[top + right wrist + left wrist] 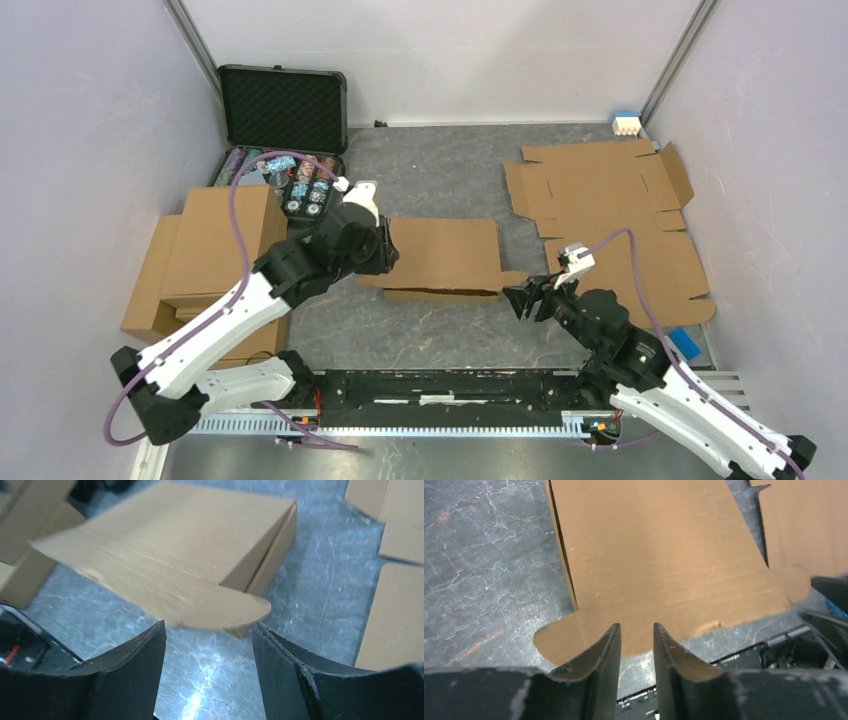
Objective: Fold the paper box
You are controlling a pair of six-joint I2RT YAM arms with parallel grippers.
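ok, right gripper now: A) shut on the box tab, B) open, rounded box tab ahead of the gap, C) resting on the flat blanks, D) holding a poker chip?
B: the right gripper is wide open, and the paper box has its rounded tab just beyond the gap, unclamped.

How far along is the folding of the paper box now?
Not done yet: the paper box is folded into a shallow closed shape. In hand: the open right gripper faces one rounded tab; the left gripper, slightly open, sits at the other tab. Left: both tabs stick out, not tucked in.
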